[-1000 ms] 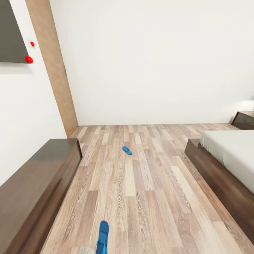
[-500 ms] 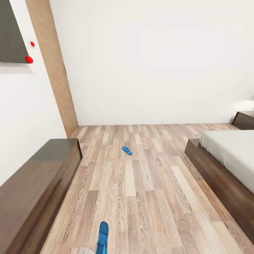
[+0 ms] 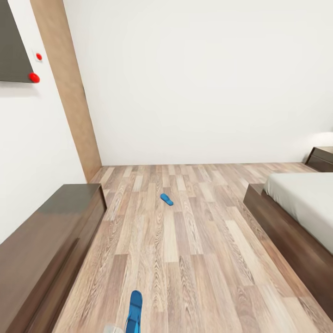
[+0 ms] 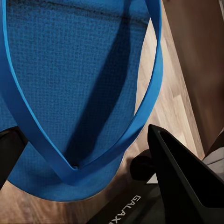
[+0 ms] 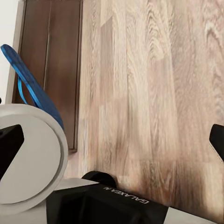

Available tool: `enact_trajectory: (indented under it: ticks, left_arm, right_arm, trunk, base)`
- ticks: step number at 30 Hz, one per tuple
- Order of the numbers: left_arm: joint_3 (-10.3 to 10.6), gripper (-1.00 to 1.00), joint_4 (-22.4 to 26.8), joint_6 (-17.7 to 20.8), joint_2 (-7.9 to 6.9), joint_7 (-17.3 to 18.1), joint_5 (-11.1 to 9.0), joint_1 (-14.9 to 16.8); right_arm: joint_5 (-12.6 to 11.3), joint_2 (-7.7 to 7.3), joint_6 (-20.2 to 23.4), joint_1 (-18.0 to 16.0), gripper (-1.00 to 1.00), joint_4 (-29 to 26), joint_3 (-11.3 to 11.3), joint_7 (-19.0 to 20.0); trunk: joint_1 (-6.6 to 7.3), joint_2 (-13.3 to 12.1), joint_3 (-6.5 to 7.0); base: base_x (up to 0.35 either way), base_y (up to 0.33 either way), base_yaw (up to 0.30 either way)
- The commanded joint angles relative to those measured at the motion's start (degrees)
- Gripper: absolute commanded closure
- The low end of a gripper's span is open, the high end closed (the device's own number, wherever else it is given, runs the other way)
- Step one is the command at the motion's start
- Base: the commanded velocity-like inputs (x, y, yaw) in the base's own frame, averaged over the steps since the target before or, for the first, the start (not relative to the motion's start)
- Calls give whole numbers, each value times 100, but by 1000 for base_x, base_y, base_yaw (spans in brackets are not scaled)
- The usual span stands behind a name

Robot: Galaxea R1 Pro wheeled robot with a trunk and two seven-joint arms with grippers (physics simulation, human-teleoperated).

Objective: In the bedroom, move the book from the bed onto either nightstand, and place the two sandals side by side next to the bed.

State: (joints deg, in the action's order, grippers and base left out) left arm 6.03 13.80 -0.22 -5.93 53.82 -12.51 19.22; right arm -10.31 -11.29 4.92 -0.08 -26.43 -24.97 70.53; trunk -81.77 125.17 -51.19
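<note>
held sandal: the bright-blue flip-flop with thong straps [image 4: 70, 93] is right up close in the left wrist view; it sits between the two black fingers of the left gripper [image 4: 88, 154]; the fingers look closed on its sole, one on each side; in the head view the same sandal [image 3: 134, 311] pokes up low in the picture
right gripper: the right gripper [image 5: 112, 140] has its fingers wide apart with nothing between them; bare floor lies under it
floor: the light-brown wood-plank floor [image 3: 194, 259] runs from the robot to the far white wall
other sandal: the second small blue flip-flop [image 3: 166, 199] lies flat on the planks, well ahead, far from the bed
long cabinet: a low dark-brown wood cabinet [image 3: 41, 240] runs along the left wall
bed: the big low bed with a dark wood frame and light-grey mattress [image 3: 300, 217] is on the right
nightstand: a dark reddish-brown wood nightstand [image 3: 321, 158] peeks out past the bed, by the far wall
book: I cannot see it here
how to do it well: I think the job now is carrying the held sandal over to the bed side; keep the squeeze firm so it does not slip; roll slowly, stay off the cabinet; put it flat on the floor just beside the bed frame; leave room next to it for the other sandal; then go get that one
</note>
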Motion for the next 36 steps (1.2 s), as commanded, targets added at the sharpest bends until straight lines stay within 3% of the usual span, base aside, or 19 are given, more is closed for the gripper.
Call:
enact_trajectory:
  ticks: [1, 15, 31, 36]
  left_arm:
    - [47, 100, 0, -5, -5, 0, -50, 3]
    - [56, 100, -6, -5, -5, -12, -49, 3]
    - [56, 100, -9, -13, -5, -12, -49, 3]
    - [56, 100, -9, -13, -4, -12, -49, 3]
  right_arm:
    - [-22, -1, 52, -1, -100, -5, -8, 21]
    - [-20, 4, 51, -1, -100, -2, -8, 13]
    - [-23, 4, 53, -1, -100, -2, -8, 15]
    - [-19, 4, 51, -1, -100, -2, -8, 14]
  trunk:
    - [-2, 2, -5]
    - [-2, 2, -5]
    - [-2, 2, -5]
    - [-2, 2, -5]
  base:
    - [289, 0, 0]
    - [260, 0, 3]
    - [27, 0, 137]
    - [254, 0, 10]
